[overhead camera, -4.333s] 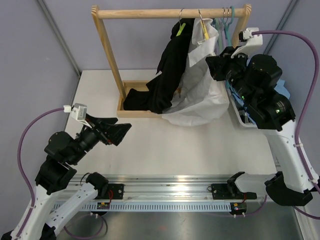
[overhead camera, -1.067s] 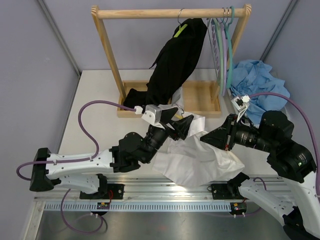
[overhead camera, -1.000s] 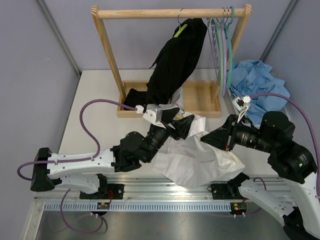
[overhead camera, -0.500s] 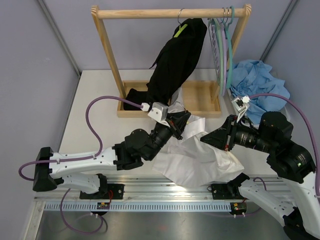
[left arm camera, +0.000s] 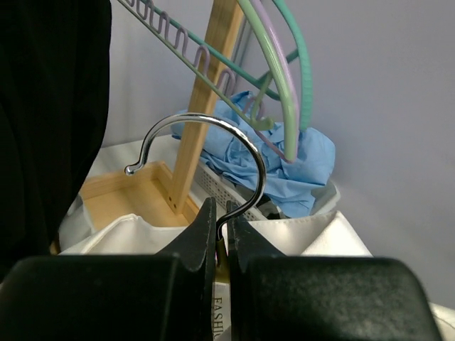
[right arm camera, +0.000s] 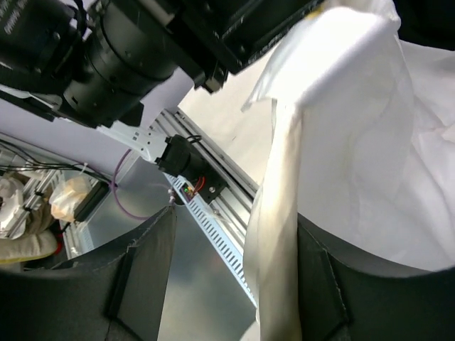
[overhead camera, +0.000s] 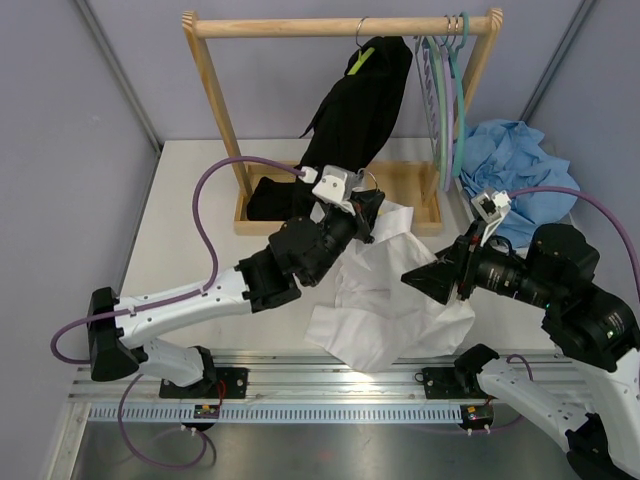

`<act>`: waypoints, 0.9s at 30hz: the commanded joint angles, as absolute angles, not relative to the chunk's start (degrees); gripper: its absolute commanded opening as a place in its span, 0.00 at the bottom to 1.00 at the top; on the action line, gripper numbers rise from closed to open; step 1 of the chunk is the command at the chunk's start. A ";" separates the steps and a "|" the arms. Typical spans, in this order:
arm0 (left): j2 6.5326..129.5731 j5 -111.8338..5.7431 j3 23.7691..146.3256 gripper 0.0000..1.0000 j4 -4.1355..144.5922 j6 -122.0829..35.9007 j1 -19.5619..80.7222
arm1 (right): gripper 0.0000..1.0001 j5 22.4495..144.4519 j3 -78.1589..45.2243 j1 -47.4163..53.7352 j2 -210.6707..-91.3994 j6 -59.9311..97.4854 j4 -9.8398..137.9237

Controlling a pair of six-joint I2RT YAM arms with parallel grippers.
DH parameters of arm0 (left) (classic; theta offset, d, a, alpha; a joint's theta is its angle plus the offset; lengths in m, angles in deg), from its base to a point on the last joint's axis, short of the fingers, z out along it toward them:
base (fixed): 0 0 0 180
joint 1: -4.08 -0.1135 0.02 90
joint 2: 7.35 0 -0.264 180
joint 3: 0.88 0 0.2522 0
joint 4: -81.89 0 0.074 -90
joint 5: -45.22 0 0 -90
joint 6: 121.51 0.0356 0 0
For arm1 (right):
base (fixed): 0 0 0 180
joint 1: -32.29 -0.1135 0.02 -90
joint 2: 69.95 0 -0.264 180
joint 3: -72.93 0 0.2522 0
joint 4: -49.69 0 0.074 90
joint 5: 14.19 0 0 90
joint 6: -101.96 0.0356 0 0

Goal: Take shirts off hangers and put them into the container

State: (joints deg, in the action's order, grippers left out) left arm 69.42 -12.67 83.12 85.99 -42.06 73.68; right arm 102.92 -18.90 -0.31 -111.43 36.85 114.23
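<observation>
White shirt (overhead camera: pixel 385 300): hanging from the hanger in the left pincer, above the desk.
Right pincer (overhead camera: pixel 422 277): jaws apart, shirt cloth draped between.
Left pincer (left arm camera: pixel 221 220): clamped on the hanger (left arm camera: pixel 260 174) by its metal hook.
Black shirt (overhead camera: pixel 355 110): hangs on the rack (overhead camera: pixel 340 25), far edge.

A: Below the left claw (left arm camera: pixel 221 217)?
B: A white shirt (overhead camera: pixel 385 300). The claw's fingers (left arm camera: pixel 199 238) are black, the hook (left arm camera: pixel 201 118) between them shiny silver.
A: And beyond the claw?
B: A plain black shirt (overhead camera: pixel 350 120) with a lime green hanger (overhead camera: pixel 359 60) at its neck. Right of it: pale green, lilac and teal hangers (overhead camera: pixel 448 90), then a light blue garment (overhead camera: pixel 520 160).
</observation>
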 commanded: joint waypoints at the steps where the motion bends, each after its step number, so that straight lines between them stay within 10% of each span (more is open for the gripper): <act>1: 69.38 -12.70 89.42 0.00 87.21 -41.36 70.10 | 0.67 101.66 -21.08 -0.50 -109.95 34.38 118.98; 12: 73.85 -11.74 101.72 0.00 82.10 -34.15 64.12 | 0.67 101.82 -17.74 -0.50 -107.40 35.08 120.05; 17: 76.32 -12.44 106.12 0.00 80.43 -34.24 60.95 | 0.45 102.35 -16.86 -0.50 -106.17 36.04 121.54; 27: 83.08 -13.06 117.64 0.00 77.88 -34.24 56.99 | 0.73 102.27 -15.19 -0.50 -103.53 37.54 125.06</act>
